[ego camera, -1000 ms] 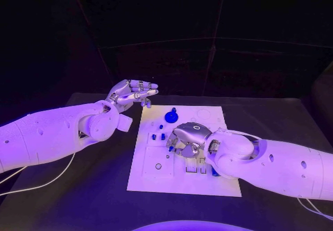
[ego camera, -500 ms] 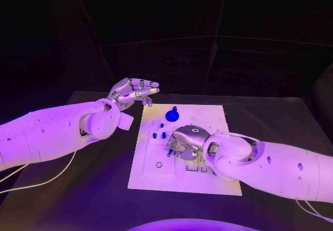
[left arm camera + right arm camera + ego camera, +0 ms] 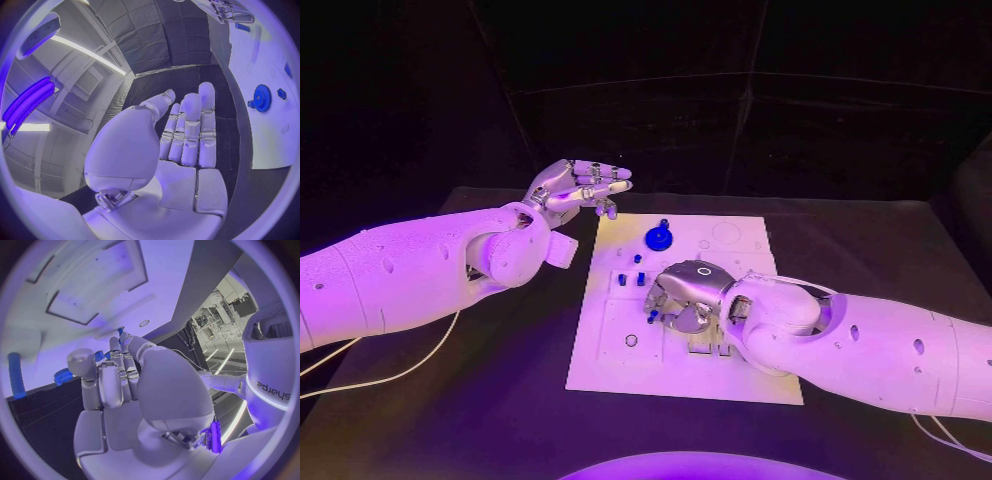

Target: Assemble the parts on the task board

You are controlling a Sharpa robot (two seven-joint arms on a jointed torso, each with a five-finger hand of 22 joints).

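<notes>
Head view: white task board (image 3: 610, 340) lies mid-table on the black table (image 3: 473, 420). Right hand (image 3: 687, 296) sits low over the board's centre, fingers curled downward; a small blue part (image 3: 651, 317) shows just at its fingertips, but whether it is pinched cannot be told from here. The hand and forearm cover the board's right middle and near-right area. Blue gear (image 3: 656, 238) stands on the far part of the board, clear of both hands. Two small blue pegs (image 3: 630, 281) sit left of the right hand, with another tiny blue piece (image 3: 638, 259) beyond them. Left hand (image 3: 574, 188) hangs above the table just off the board's far left corner, fingers apart, holding nothing. A white cable (image 3: 387, 380) trails under the left arm.

Left wrist view: left hand (image 3: 181, 145) shows an open palm, fingers straight and side by side, nothing in it. Beyond it, the board (image 3: 269, 140) with the gear (image 3: 261, 97) and a small blue piece (image 3: 282, 93) just beside it. The right hand (image 3: 228, 10) is over the board's middle.

Right wrist view: right hand (image 3: 119, 385) has its fingers bunched, a small blue part (image 3: 121, 332) at their tips over the board (image 3: 75, 285); the grip itself is hidden. The gear (image 3: 62, 376) and a blue bar-shaped piece (image 3: 16, 375) sit at the board's edge.
</notes>
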